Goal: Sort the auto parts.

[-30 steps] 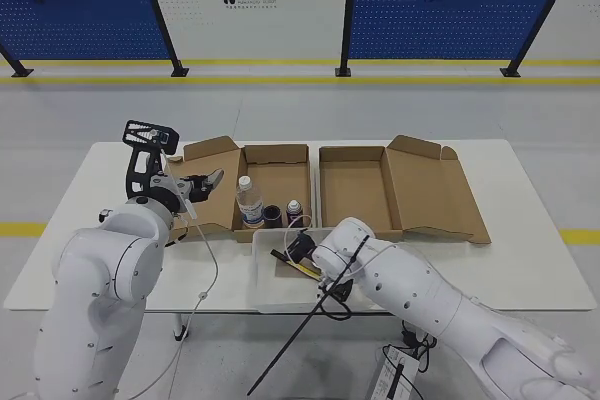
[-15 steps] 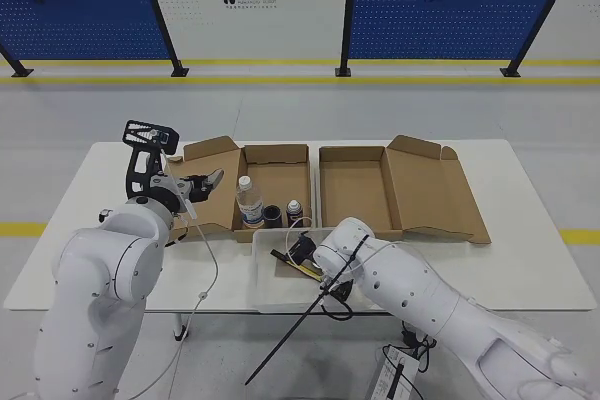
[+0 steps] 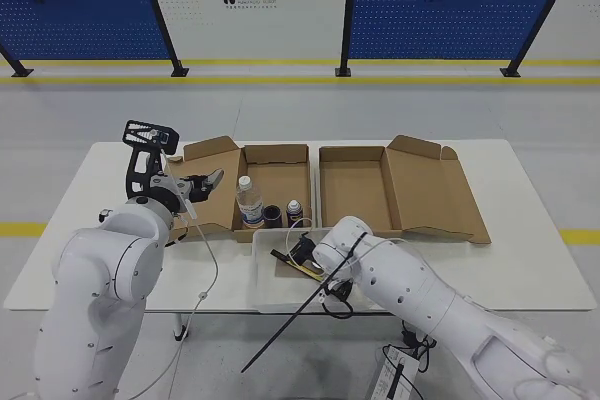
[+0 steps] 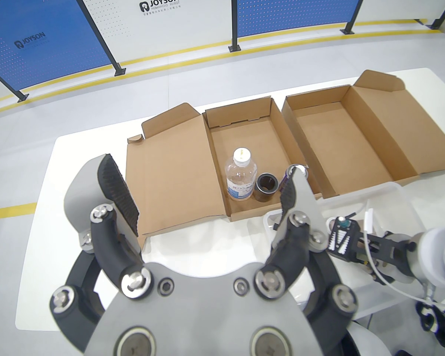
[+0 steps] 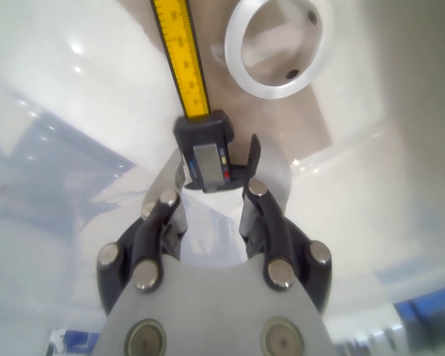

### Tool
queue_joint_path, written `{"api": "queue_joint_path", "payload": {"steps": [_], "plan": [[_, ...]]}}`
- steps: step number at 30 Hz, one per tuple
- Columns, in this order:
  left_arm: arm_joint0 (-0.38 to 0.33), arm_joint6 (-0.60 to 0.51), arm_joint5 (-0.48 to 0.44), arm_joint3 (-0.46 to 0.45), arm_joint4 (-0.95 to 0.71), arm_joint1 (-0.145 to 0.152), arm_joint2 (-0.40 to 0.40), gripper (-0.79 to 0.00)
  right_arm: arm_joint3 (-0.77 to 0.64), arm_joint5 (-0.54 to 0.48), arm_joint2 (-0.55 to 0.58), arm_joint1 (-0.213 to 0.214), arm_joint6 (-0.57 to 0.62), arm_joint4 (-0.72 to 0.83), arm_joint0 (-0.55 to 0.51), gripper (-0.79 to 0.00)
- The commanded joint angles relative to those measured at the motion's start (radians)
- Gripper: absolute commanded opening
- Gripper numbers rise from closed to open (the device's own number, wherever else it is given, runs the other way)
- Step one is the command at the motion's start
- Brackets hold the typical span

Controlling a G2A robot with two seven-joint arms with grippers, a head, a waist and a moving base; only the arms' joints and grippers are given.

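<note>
My right gripper is down inside the white bin, part open around the black display head of a digital caliper whose yellow scale runs away from the fingers. A silver metal ring lies beside the scale on the bin floor. From above, the right gripper and caliper sit in the bin at the table's front. My left gripper hangs open and empty above the left box's flap.
Two open cardboard boxes stand side by side at the back. The left box holds a clear bottle, a black cylinder and a small can. The right box has a bare floor. A thin black rod hangs below the right arm.
The right arm has shifted slightly over the bin, and the black rod beneath it has swung a little. The left arm has not moved.
</note>
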Motion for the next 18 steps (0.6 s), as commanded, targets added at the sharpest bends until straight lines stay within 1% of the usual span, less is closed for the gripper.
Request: {"api": "queue_joint_path", "payload": {"steps": [1,4,10,12,15,16,17,18], "plan": [[0.0,0.0,0.0,0.0,0.0,0.0,0.0,0.0,0.006,-0.004,0.001,-0.003,0.0,0.003,0.001,-0.437],[0.0,0.0,0.0,0.0,0.0,0.0,0.0,0.0,0.016,-0.013,0.001,-0.008,0.0,0.006,0.003,-0.44],[0.0,0.0,0.0,0.0,0.0,0.0,0.0,0.0,0.032,-0.026,0.002,-0.017,0.002,0.01,0.006,-0.471],[0.0,0.0,0.0,0.0,0.0,0.0,0.0,0.0,0.035,-0.028,0.003,-0.02,0.003,0.012,0.007,-0.526],[0.0,0.0,0.0,0.0,0.0,0.0,0.0,0.0,0.04,-0.033,0.004,-0.024,0.003,0.012,0.009,-0.646],[0.0,0.0,0.0,0.0,0.0,0.0,0.0,0.0,0.04,-0.035,0.006,-0.025,0.001,0.013,0.01,-0.745],[0.0,0.0,0.0,0.0,0.0,0.0,0.0,0.0,0.041,-0.037,0.007,-0.025,0.0,0.013,0.01,-0.785],[0.0,0.0,0.0,0.0,0.0,0.0,0.0,0.0,0.042,-0.039,0.008,-0.026,0.0,0.014,0.01,-0.785]]}}
